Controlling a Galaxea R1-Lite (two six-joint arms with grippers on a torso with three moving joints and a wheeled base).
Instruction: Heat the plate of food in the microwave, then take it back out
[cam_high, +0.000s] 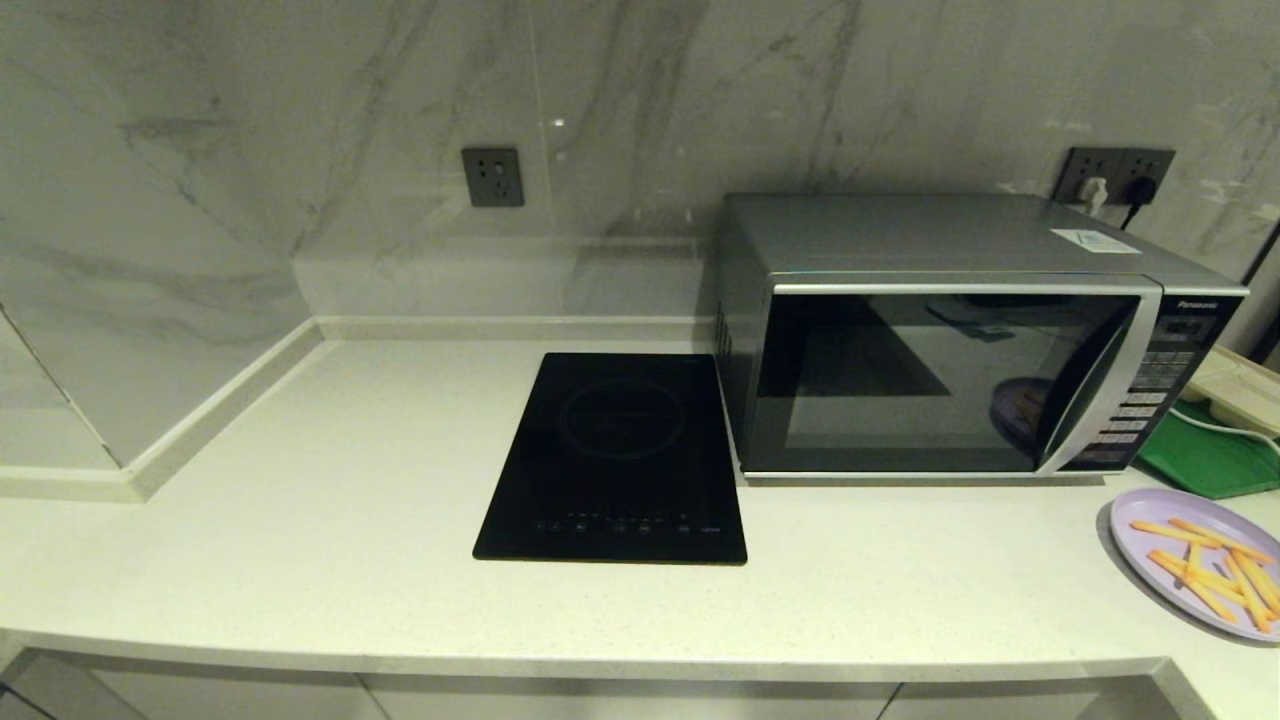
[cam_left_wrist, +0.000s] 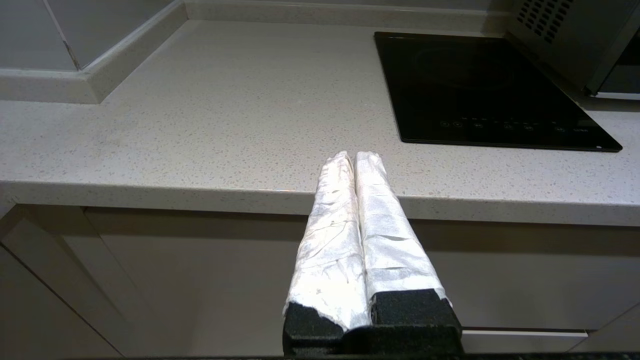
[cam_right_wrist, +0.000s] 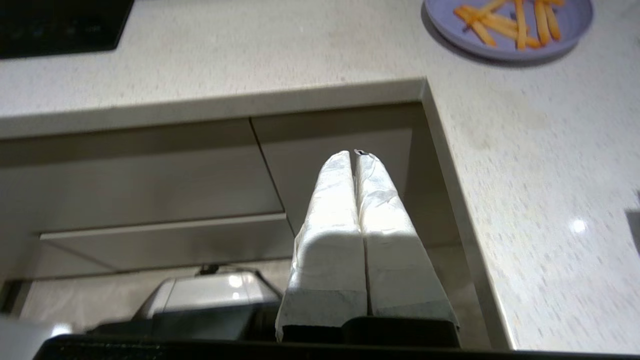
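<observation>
The silver-grey microwave (cam_high: 950, 340) stands at the back right of the counter with its dark glass door closed. The lilac plate of food (cam_high: 1195, 558) with orange fries lies on the counter in front of it at the far right, and shows far off in the right wrist view as the plate (cam_right_wrist: 510, 25). My left gripper (cam_left_wrist: 354, 157) hangs shut and empty in front of the counter's front edge. My right gripper (cam_right_wrist: 354, 155) is shut and empty too, held above counter height in front of the counter, well short of the plate. Neither arm appears in the head view.
A flat black induction hob (cam_high: 615, 455) lies left of the microwave. A green tray (cam_high: 1205, 455) and a pale object with a white cable sit behind the plate. The counter turns a corner (cam_right_wrist: 425, 85) near my right gripper. Wall sockets sit on the marble backsplash.
</observation>
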